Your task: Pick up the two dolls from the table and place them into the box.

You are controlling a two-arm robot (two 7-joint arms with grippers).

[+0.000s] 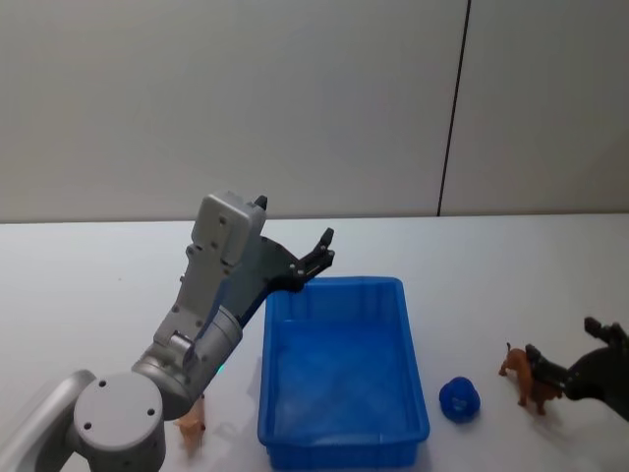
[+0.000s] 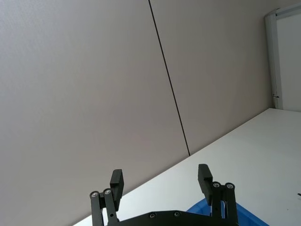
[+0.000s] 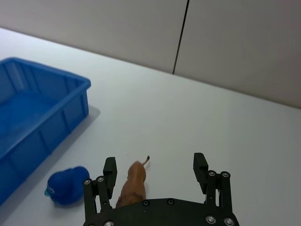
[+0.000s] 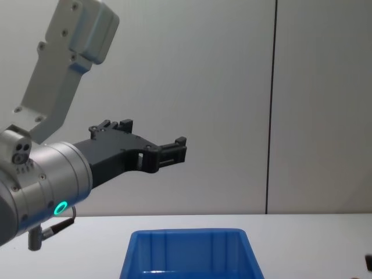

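- Right gripper (image 3: 155, 161): wide open, holding nothing, straddling the brown dog doll (image 3: 134, 182) right of the box (image 1: 334, 383).
- Left gripper (image 1: 316, 258): open, empty, above the box's far-left corner.
- Peach-pink doll (image 1: 192, 425): near-left of the box.
- Risk: the dog sits off-centre, so closing may topple it.

box (image 1: 339, 452): blue plastic, smooth with a faint sheen, ribbed inner walls
table (image 1: 511, 265): white, matt, smooth
brown dog doll (image 3: 134, 181): smooth moulded plastic by its look, slight shine
blue toy (image 3: 66, 186): smooth, soft sheen
left gripper (image 2: 160, 176): matt black, bright metal screw heads
right gripper (image 3: 155, 165): matt black, metal screw heads
left arm casing (image 1: 221, 246): light-grey, smooth, satin
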